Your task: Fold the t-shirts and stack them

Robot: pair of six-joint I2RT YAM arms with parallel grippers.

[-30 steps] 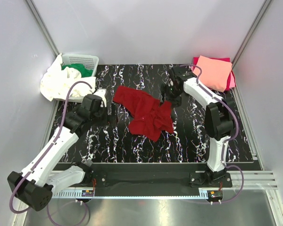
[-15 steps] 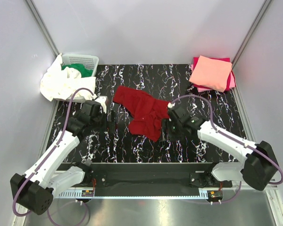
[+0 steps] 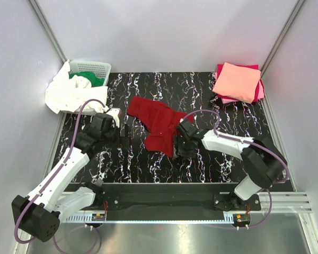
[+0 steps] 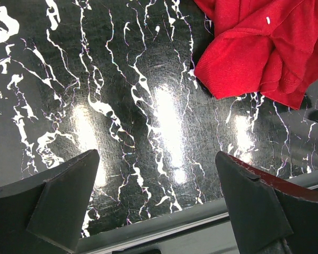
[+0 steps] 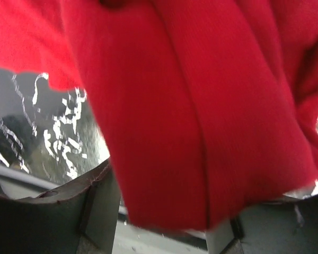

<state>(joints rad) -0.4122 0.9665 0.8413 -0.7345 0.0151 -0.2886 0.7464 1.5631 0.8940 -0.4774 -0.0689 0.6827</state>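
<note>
Dark red t-shirt [image 3: 158, 123] crumpled at the centre of the tabletop [image 3: 143, 166]. Right pincer [image 3: 182, 147] straddles its near right edge, jaws apart — best pinch a single layer at the hem. Left pincer [image 3: 125, 135] hangs wide open, empty, just left.

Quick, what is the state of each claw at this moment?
Left claw: open, holding nothing.
Right claw: the dark red t-shirt lies between its jaws; whether it grips yet cannot be told.
</note>
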